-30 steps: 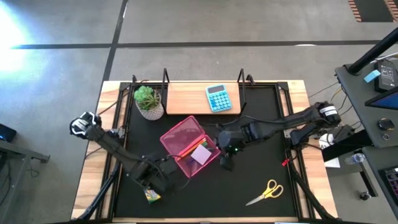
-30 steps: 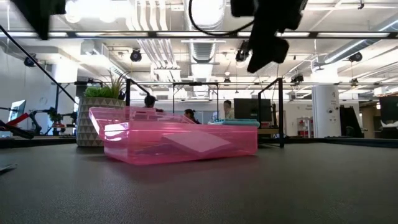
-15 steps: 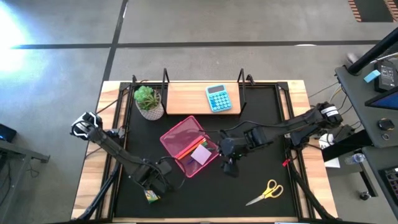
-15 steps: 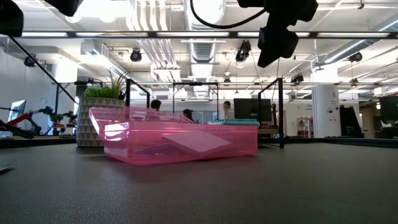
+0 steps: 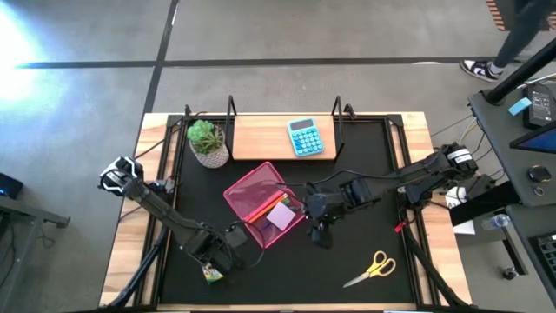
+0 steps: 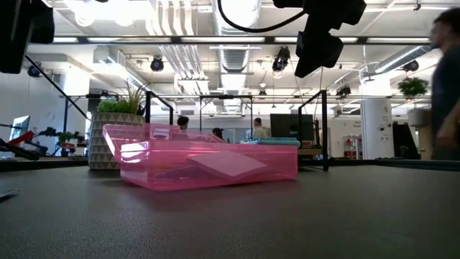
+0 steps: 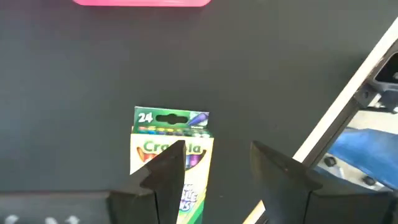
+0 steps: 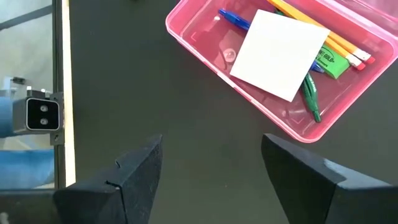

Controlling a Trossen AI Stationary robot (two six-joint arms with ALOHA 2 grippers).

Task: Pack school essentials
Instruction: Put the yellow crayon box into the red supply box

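Note:
A yellow-green crayon box (image 5: pixel 211 274) (image 7: pixel 171 140) lies flat on the black mat near the table's near-left corner. My left gripper (image 5: pixel 217 258) (image 7: pixel 217 174) is open just above it, with one finger over the box's edge and the other over bare mat. The pink case (image 5: pixel 252 193) (image 8: pixel 186 37) holds two orange pencils (image 8: pixel 323 37), a blue pen (image 8: pixel 233 20), a green block (image 8: pixel 333 62), a green pen (image 8: pixel 310 96) and a white sheet (image 8: pixel 280 53). My right gripper (image 5: pixel 320 233) (image 8: pixel 211 168) hangs open just right of the case. The yellow-handled scissors (image 5: pixel 372 268) lie near the near-right corner.
A light-blue calculator (image 5: pixel 305 137) lies on a wooden board at the far edge, with a potted plant (image 5: pixel 207 142) left of it. Bare mat stretches between the case and the scissors. A person (image 6: pixel 445 86) walks in the room beyond the table.
My right gripper has moved a little toward the near edge, away from the pink case, and stayed open. My left arm has shifted slightly lower over the crayon box. A person has come into view on the right, beyond the table.

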